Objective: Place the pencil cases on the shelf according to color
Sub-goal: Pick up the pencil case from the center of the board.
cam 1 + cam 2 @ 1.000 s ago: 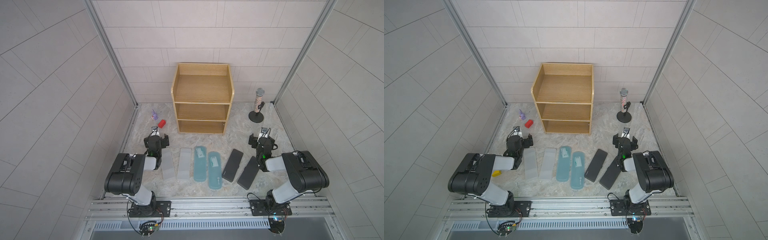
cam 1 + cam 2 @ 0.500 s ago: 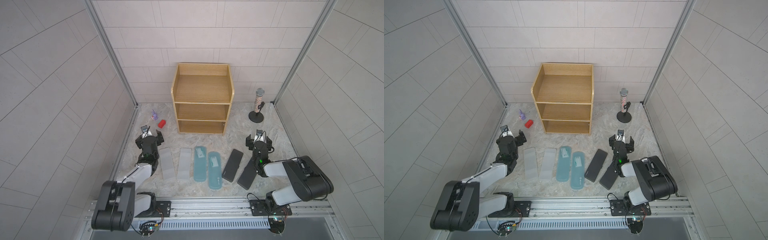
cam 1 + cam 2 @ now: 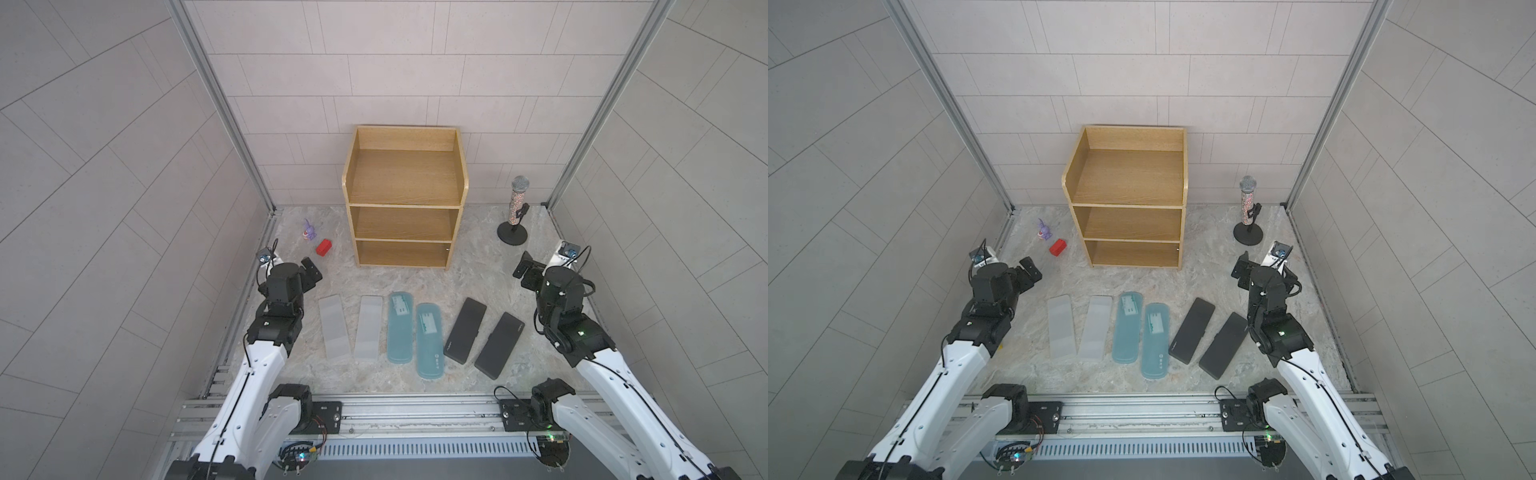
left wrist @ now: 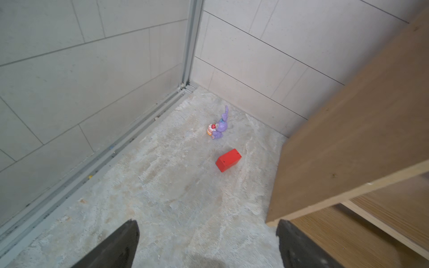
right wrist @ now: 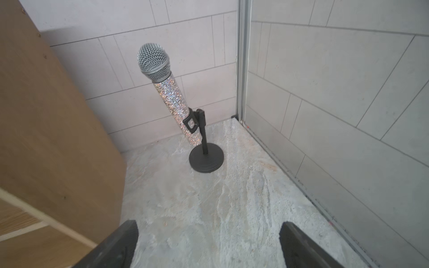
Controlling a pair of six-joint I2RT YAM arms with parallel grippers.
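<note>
Wrist views: left claw [image 4: 207, 232], right claw [image 5: 209, 232] are shown wide, empty; black pencil case [image 3: 498, 345], 5 o'clock of shelf [image 3: 403, 178], is best pinched widthwise.

Shelf [image 3: 405, 178], pencil cases [image 3: 401, 332] on marbled floor [image 3: 478, 266]

Bright even light, soft shadows, wide-angle edge distortion.
</note>
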